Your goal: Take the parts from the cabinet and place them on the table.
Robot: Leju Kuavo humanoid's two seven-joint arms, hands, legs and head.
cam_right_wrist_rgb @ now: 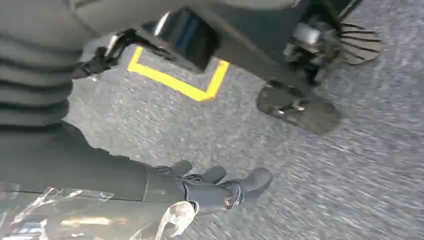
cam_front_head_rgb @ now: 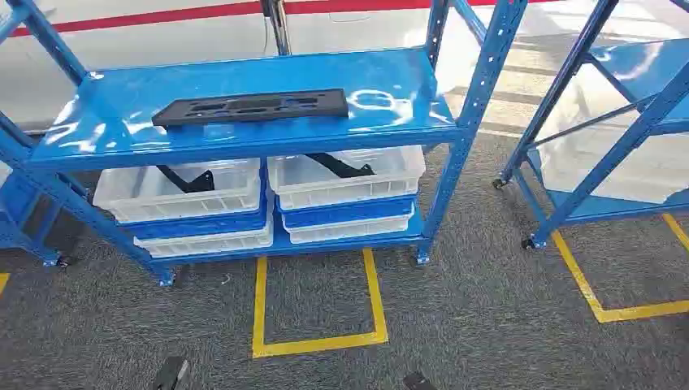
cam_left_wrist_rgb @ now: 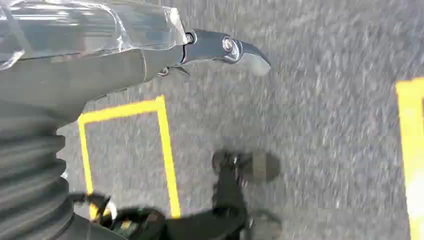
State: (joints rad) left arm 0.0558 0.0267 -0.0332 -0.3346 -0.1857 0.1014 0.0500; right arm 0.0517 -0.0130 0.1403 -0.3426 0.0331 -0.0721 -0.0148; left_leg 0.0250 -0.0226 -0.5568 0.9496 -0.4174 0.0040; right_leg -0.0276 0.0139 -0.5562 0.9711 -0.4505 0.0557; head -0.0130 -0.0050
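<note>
Head view puts you in front of the blue metal shelving rack, so you are at the approach step: nothing is picked up yet. Going left to right, the white plastic bin on the left of the lower shelf holds a black angled bracket. Just right of it, the flat black rectangular part with cut-outs lies on the top shelf, in the upper middle of the frame. Below and to its right, a second white plastic bin holds another black bracket. A yellow tape square on the grey carpet sits in the lower middle of the frame, in front of the rack.

Both hands hang low over the carpet, well apart from every part. Your left hand carries nothing; its fingers look loosely extended, though blur hides most of them. Your right hand also carries nothing, fingers curled in slightly but apart.

Next, I judge you need to close in on the rack and raise an arm toward the flat part on top, the easiest to reach.
</note>
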